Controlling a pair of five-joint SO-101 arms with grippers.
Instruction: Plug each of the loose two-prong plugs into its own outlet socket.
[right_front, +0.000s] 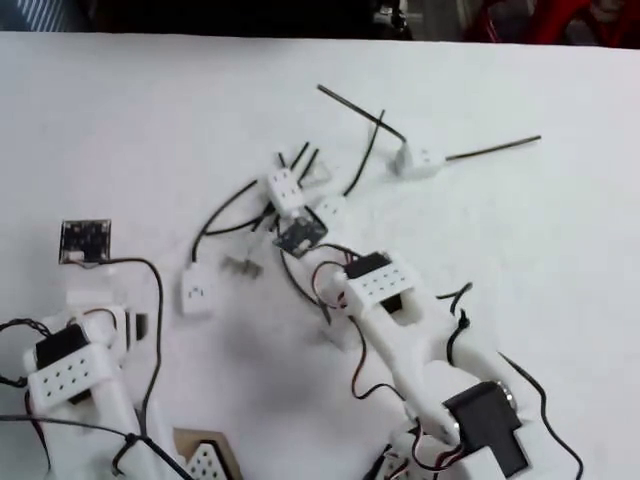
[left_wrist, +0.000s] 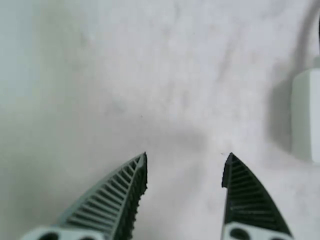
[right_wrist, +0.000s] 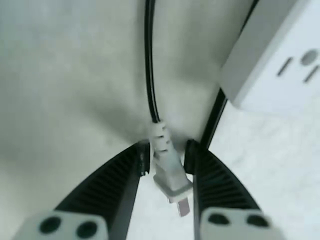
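Right hand (right_wrist: 167, 145) pinching a plug (right_wrist: 169, 172), socket (right_wrist: 265, 85) just beside.
Its prongs (right_wrist: 182, 206) point away from the slots (right_wrist: 285, 66): best turn the plug square to them before pushing. Left hand (left_wrist: 185, 157) hangs spread above the desk (left_wrist: 125, 75).

Seemingly a robotics lab or hobby workshop: a white tabletop (right_front: 520, 260) carries printed arms (right_front: 400, 340) with exposed wiring (right_front: 356, 372), a small dark board (right_front: 85, 241) and loose outlet blocks (right_front: 197, 292).
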